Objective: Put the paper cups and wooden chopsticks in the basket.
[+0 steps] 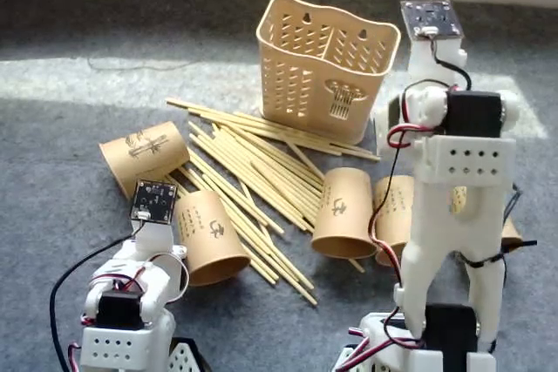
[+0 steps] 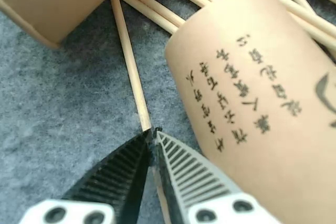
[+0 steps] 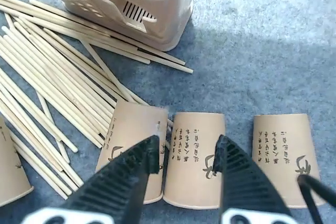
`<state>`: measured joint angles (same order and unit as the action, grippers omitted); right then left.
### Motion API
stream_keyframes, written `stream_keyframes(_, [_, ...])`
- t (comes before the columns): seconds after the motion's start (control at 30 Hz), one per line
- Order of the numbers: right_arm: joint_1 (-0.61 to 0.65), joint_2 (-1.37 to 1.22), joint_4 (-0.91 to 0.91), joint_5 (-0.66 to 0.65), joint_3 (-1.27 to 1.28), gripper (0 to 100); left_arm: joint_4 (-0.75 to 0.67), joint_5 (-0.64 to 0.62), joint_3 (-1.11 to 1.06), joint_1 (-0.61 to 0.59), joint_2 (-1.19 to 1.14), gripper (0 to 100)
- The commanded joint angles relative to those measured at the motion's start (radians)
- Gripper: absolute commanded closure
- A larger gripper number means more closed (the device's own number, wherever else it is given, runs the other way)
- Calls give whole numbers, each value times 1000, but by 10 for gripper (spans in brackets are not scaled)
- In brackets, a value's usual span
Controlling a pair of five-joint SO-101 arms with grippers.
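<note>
Chopsticks (image 1: 253,172) lie in a loose heap at the middle of the grey counter (image 1: 52,224). The basket (image 1: 324,65) stands upright just beyond the heap at 12 o'clock, and a few sticks touch its foot. Paper cups ring the heap. The outer cup (image 1: 144,156) lies on its side at 9 o'clock and the near cup (image 1: 207,237) lies at 7 o'clock, resting on the ends of several sticks. A row of three cups (image 3: 194,161) sits side by side at 4 o'clock, wide mouths turned toward the arms.

The left arm (image 1: 131,311) is at 7 o'clock, its wrist over the near cup's narrow end. The left gripper (image 2: 154,134) is low over the counter, jaws pinched together on a single chopstick (image 2: 128,61) that runs out from between the tips. The near cup's printed side is just beside it.

The right arm (image 1: 453,180) rises at 4 o'clock in front of the row of cups. The right gripper (image 3: 186,153) hangs above that row with its jaws half open and nothing between them. The gap is over the middle cup of the row.
</note>
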<state>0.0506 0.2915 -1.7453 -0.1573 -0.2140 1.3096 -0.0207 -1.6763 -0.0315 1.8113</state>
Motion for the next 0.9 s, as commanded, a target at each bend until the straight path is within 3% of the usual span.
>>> stream_keyframes(0.0, [-61, 137, -15, -6, 65, 829, 5, 8, -19, -2, 10, 994])
stream_keyframes(0.23, [-145, 325, 15, -5, 315, 829, 5, 8, -19, -2, 10, 994])
stream_keyframes(0.87, [-427, 750, 337, -12, 975, 829, 5, 8, -19, -2, 10, 994])
